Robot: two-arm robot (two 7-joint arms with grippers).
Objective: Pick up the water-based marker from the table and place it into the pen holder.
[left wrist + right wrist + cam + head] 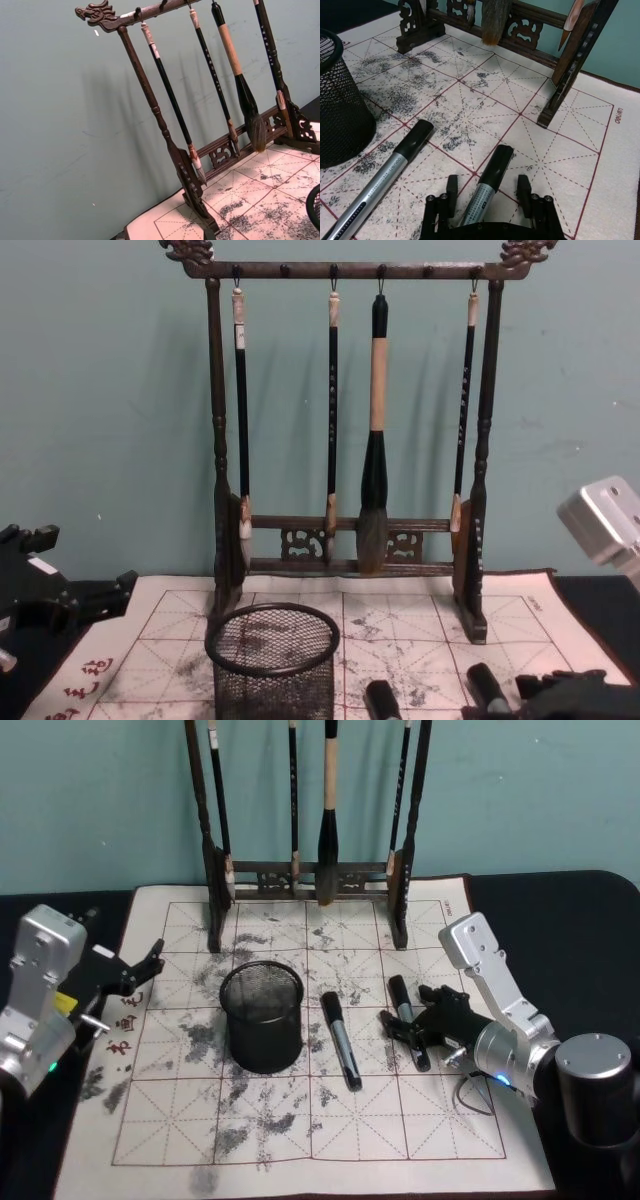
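Soft, even light; the brush rack [214,420] casts faint shadows on the wall [100,420].

The near end of the right-hand marker [495,162] runs under the right gripper [487,181] and is hidden in the right wrist view. The print on its grey barrel is too small to read. The left-hand marker [385,175] is cut off there by the picture's edge, as is part of the pen holder [340,100]. In the chest view the pen holder's base and both markers' barrels fall below the picture's edge. The head view cuts off the top of the brush rack [300,875].
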